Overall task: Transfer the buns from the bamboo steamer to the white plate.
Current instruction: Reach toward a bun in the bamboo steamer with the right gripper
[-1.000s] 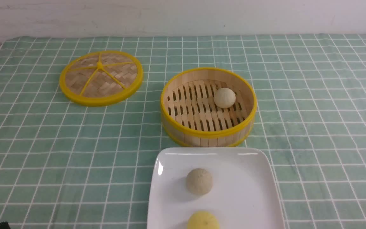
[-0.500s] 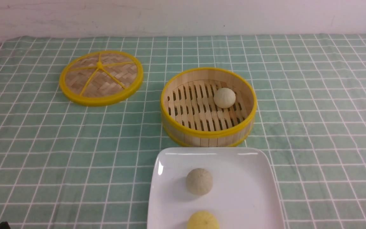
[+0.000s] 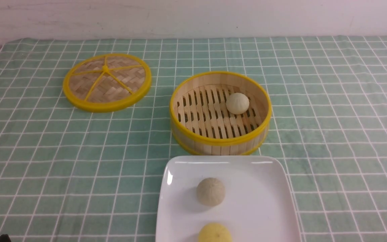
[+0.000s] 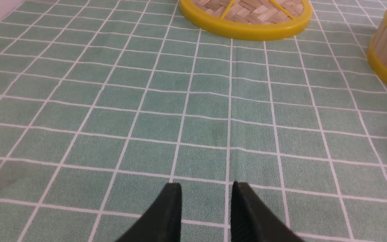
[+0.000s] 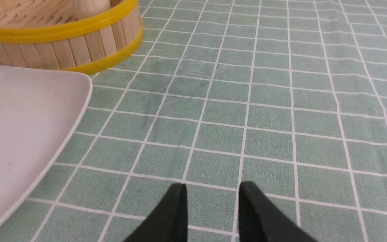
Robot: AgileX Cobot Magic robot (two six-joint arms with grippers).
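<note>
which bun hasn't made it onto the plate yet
The pale bun inside the bamboo steamer; the other pale one and the yellow one sit on the plate.

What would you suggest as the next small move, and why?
I would probably bring the open right pincer towards the pale bun in the steamer, since two buns already sit on the plate and this one does not.

The white plate (image 3: 254, 215) looks glossy; the bamboo steamer (image 3: 218, 143) is pale wood.

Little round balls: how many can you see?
3: a pale one in the bamboo steamer, and a beige one and a yellow one on the white plate.
</note>
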